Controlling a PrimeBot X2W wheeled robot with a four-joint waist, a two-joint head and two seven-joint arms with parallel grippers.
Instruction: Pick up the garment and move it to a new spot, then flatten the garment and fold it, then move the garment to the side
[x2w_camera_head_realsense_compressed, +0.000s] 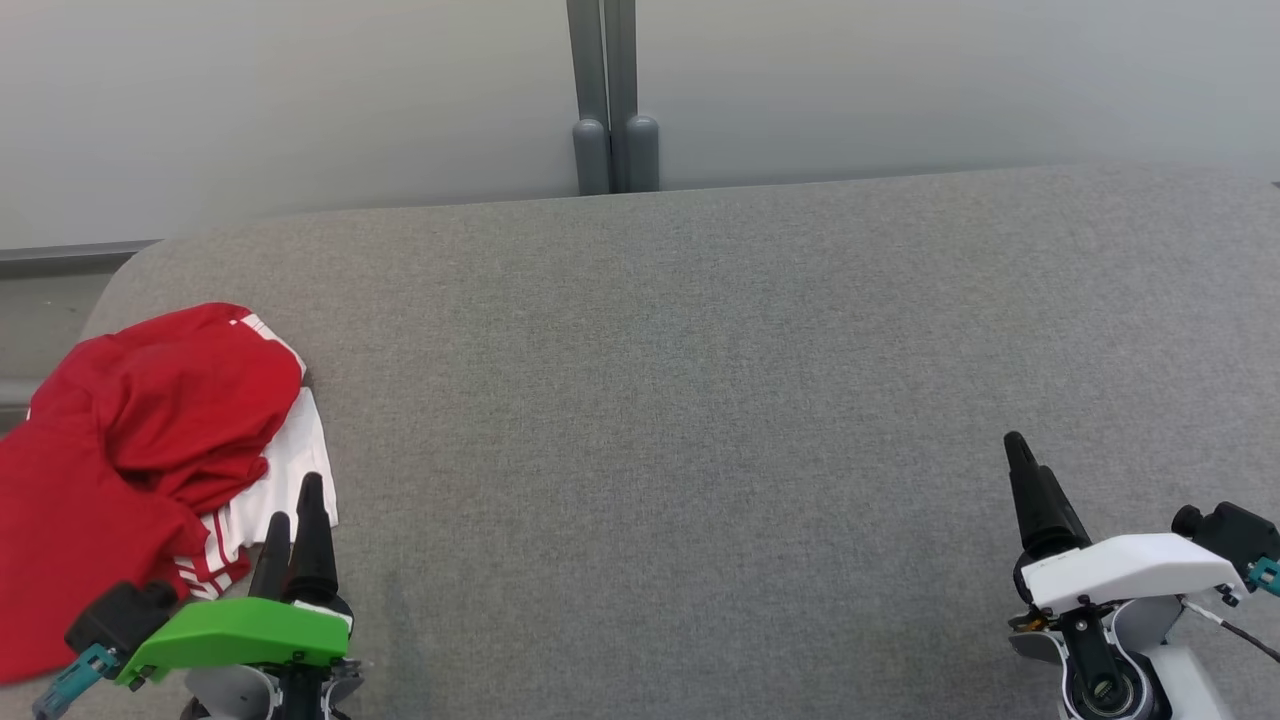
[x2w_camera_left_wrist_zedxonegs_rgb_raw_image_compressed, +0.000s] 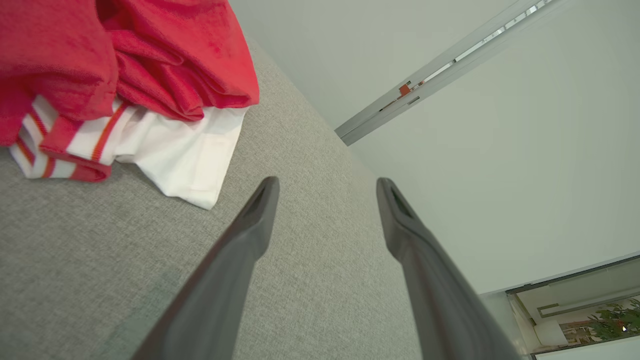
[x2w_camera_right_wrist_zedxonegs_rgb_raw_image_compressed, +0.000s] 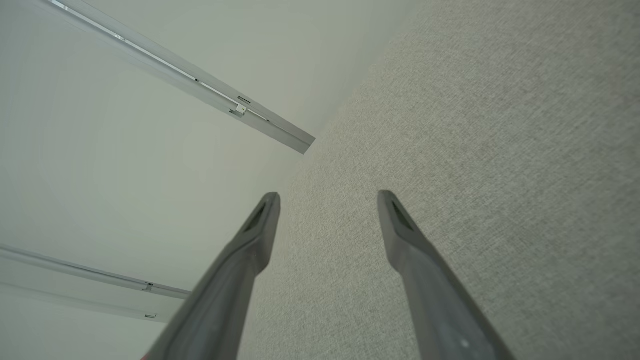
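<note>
Left gripper (x2w_camera_head_realsense_compressed: 294, 500), under its green wrist cover, is sitting closest to the head camera, with its two dark fingers standing well apart and nothing between them. In the left wrist view the same fingers (x2w_camera_left_wrist_zedxonegs_rgb_raw_image_compressed: 250, 235) are rising over a grey fabric surface (x2w_camera_left_wrist_zedxonegs_rgb_raw_image_compressed: 100, 260), with bare cloth showing in the gap between them. The garment (x2w_camera_head_realsense_compressed: 150, 420) is lying crumpled on that surface just ahead of this gripper and to its left. It is a red piece with white panels and red-and-white striped trim. Its white corner (x2w_camera_left_wrist_zedxonegs_rgb_raw_image_compressed: 192, 185) is reaching closest to the left finger's tip, near it but not touching it. The red bulk is bunching up farther out on the same side, folded over the white layer, and the far left part is running past the edge of the head view. Right gripper (x2w_camera_head_realsense_compressed: 1018, 445), under its white cover, is hanging well apart from the garment, far off to the left gripper's right. In the right wrist view its fingers (x2w_camera_right_wrist_zedxonegs_rgb_raw_image_compressed: 415, 260) are likewise spreading wide and holding nothing, over plain grey fabric. Ahead of both grippers, the surface is ending at a pale wall (x2w_camera_head_realsense_compressed: 300, 100). A grey upright post (x2w_camera_head_realsense_compressed: 610, 100) is standing against the wall, roughly midway between the two grippers' lines.
</note>
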